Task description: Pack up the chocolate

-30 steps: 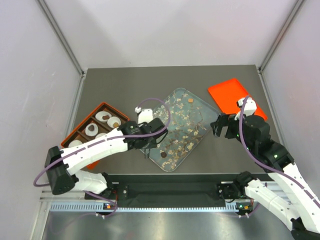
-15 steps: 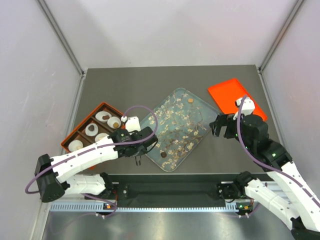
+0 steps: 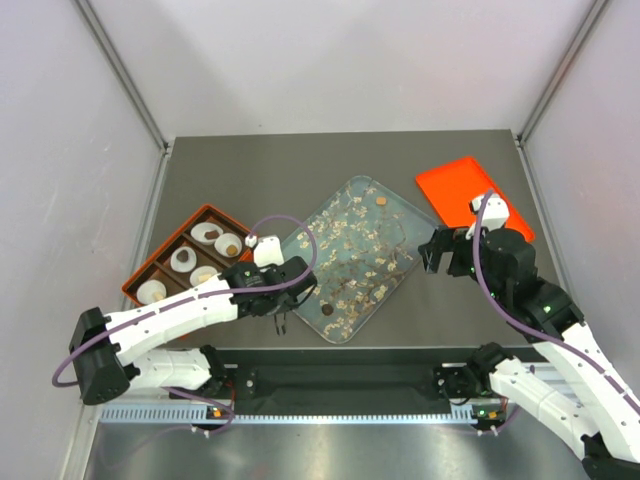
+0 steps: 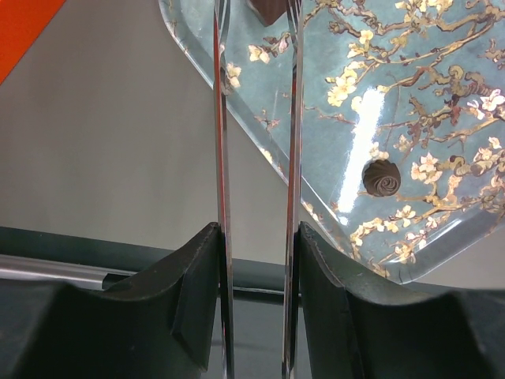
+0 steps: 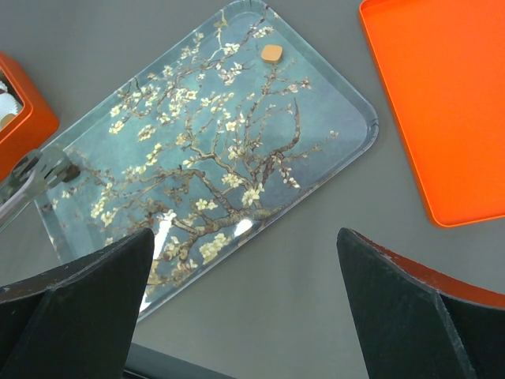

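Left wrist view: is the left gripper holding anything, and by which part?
No, nothing. A dark chocolate piece lies on the tray below the left gripper's thin blade tips, but the frame edge cuts it off; no pinch shows.

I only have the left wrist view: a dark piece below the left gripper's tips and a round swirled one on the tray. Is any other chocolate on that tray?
Observer: Yes, one caramel square lies near the tray's far end.
Operator: Where do the pieces go?
Observer: Probably into the orange box left of the tray; some of its white paper cups hold pieces.
Operator: Is the other arm close?
Observer: No. The right gripper hangs open off the tray's right edge, near the orange lid.
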You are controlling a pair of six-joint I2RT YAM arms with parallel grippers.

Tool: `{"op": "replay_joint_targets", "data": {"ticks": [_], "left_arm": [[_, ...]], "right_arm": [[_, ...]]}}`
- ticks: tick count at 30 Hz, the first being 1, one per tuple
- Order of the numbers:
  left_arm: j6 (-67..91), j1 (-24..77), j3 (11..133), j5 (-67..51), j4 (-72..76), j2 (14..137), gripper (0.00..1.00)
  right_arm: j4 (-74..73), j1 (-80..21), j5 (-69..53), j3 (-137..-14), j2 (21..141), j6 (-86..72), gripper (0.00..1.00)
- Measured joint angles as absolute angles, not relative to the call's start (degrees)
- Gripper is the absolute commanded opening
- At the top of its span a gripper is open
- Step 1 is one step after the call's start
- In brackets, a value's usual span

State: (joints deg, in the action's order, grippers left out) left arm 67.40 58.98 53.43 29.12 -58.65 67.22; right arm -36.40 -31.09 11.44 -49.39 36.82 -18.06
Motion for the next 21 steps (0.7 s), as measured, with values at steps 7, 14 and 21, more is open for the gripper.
{"op": "replay_joint_targets", "data": {"ticks": [7,14,21], "left_arm": [[67.4,59.0,53.5,29.1,-58.8,67.2,0.47],[67.5,59.0,53.5,27.4,-58.7,67.3,0.48],[67.3,59.0,53.5,26.4,-58.5,67.3,0.49]], "right_arm": [[-36.4,-31.1,11.5,-49.4,36.8,-18.1,1.00],[-36.4,-31.1,11.3,-49.4,36.9,-18.1,1.00],[-36.4,-31.1,11.1,-49.4,36.9,-18.1,1.00]]}}
